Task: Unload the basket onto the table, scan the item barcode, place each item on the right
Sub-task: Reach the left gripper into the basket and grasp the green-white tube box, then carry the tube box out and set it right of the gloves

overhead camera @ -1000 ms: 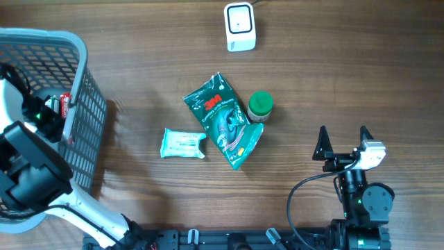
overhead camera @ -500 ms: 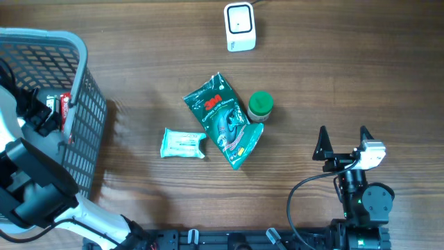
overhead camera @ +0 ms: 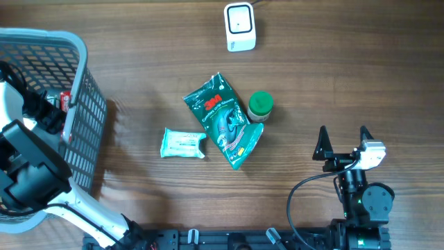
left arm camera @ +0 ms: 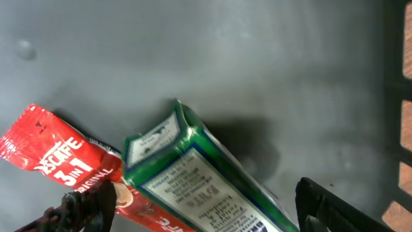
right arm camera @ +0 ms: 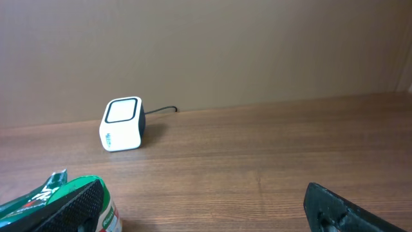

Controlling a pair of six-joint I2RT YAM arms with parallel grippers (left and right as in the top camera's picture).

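Fingers of the left gripper (left arm camera: 203, 203) stand wide apart astride the green-and-white carton (left arm camera: 193, 171) and grip nothing. The carton lies slanted on the floor of the basket (overhead camera: 82, 48), against a red Nescafé sachet (left arm camera: 51, 151). It would be best to drop lower, centre on the carton's long sides and close without catching the sachet. The slotted basket wall is near on one side, so lift straight up over the rim. Beyond, bare surface (overhead camera: 361, 69) leads past the 3M pack (overhead camera: 222, 118) to the scanner (overhead camera: 240, 26). The right gripper (overhead camera: 343, 142) sits with its fingers fully spread, empty.
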